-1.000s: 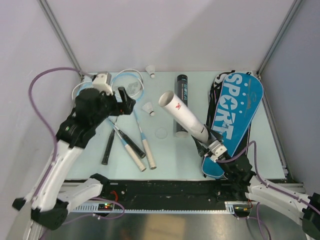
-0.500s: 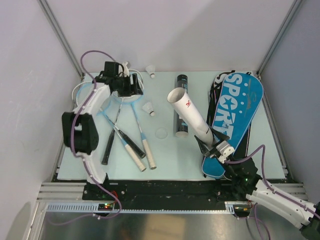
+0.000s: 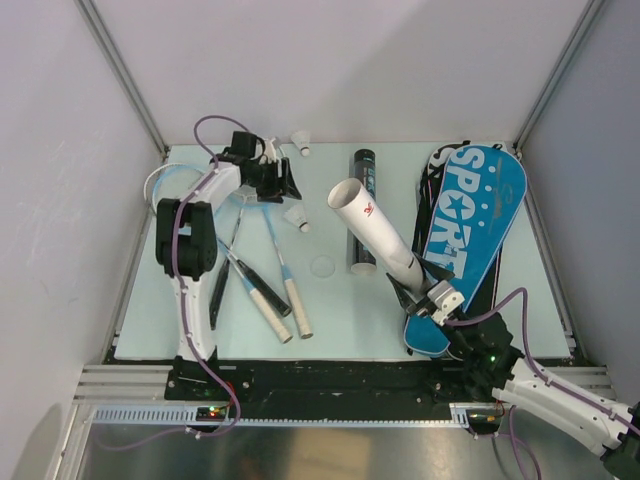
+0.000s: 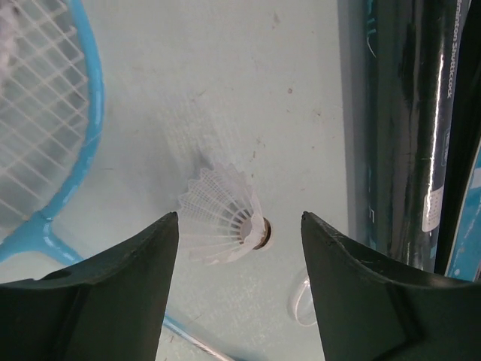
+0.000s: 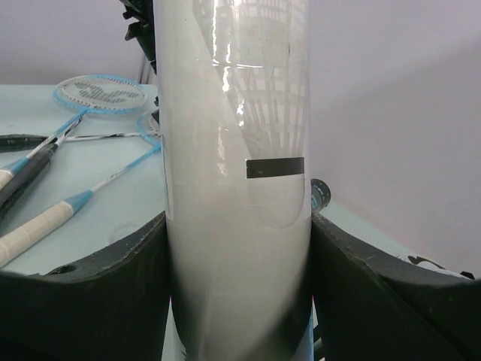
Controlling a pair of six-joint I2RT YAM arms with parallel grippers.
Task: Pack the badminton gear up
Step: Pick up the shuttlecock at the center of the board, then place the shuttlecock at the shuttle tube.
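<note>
Left pincer [image 4: 239,219], jaws wide and empty, hovers just short of a shuttlecock [image 4: 222,226] lying on the tabletop [image 3: 340,300] near its far edge, a light thing with crushable feathers, best pinched gently at the cork, while the right pincer [image 5: 237,226] clamps a stiff, slick white tube [image 5: 233,113].

Top cam's up high behind the arm bases [image 3: 198,384], looking down on the whole table [image 3: 350,310]. Left wrist cam stares down at a slant, close over a shuttlecock [image 4: 225,226]. Right wrist cam looks level, white tube [image 5: 237,188] filling the middle of the frame. Top cam shows both.
</note>
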